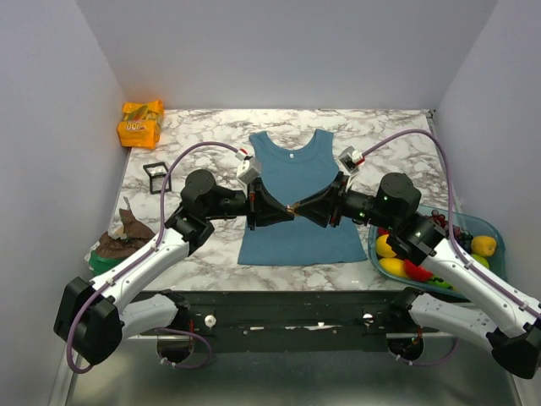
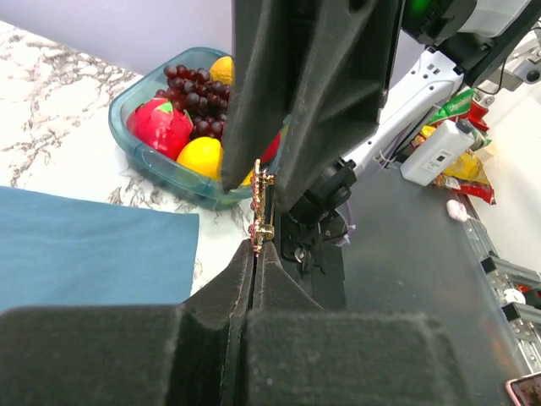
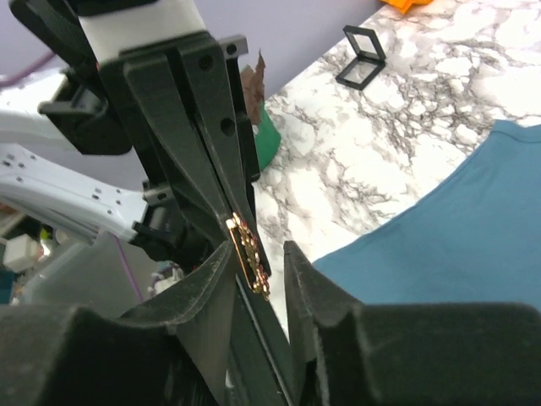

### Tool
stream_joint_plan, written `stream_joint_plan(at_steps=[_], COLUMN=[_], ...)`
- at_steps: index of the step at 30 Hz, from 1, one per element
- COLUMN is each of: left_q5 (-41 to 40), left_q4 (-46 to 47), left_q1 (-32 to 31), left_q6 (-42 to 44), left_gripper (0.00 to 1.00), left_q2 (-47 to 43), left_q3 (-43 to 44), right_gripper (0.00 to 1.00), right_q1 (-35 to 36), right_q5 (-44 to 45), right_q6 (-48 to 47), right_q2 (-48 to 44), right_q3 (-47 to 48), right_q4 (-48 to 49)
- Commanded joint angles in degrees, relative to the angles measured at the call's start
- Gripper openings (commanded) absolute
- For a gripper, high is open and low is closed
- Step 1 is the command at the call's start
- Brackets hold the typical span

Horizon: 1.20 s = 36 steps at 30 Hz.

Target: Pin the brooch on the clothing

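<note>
Over the chest of the teal tank top, both grippers meet tip to tip, the arms reaching in from either side.

Left gripper: jaws pressed together, pinching one end of the brooch. The brooch sticks straight out of the tips, seen edge-on: gold-coloured metal with small reddish bits.

Right gripper: jaws parted a little, one finger on each side of the brooch. There is a clear gap on one side. Whether the other pad touches the pin cannot be told.

Brooch position: held in the air between the two sets of tips, above the middle of the garment in the top view. Both wrist views show it clear of the fabric.

Tank top: lies flat on the marble table, neck toward the far wall, with a small white label at the neck. No pin is on it.

Other items: a clear teal bin of fruit sits at the right edge of the table, just beside the right arm. A small black-framed box lies at the far left, well apart from the garment. An orange packet sits in the far left corner.
</note>
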Motion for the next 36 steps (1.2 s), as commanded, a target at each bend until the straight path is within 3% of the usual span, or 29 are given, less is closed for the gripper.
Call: stream_joint_plan(at_steps=[1, 5, 12, 36], left_q5=[-0.05, -0.23, -0.05, 0.04], left_q4=[-1.56, -3.14, -3.59, -4.03], left_q1=[-0.21, -0.21, -0.21, -0.21], left_q6=[1.54, 2.42, 2.51, 2.42], left_gripper=[0.00, 0.00, 0.00, 0.00], left_q2=[0.63, 0.45, 0.89, 1.07], left_q3=[1.42, 1.86, 2.12, 2.39], right_gripper=[0.45, 0.52, 0.52, 0.40], right_q1=[0.21, 0.21, 0.21, 0.30], right_q5=[-2.34, -3.48, -3.84, -3.84], right_q6=[0.67, -0.03, -0.30, -2.23], right_q2=[-1.73, -2.17, -1.82, 1.35], right_q3=[-3.34, -3.70, -4.05, -4.84], right_q4=[4.96, 5.40, 6.99, 5.49])
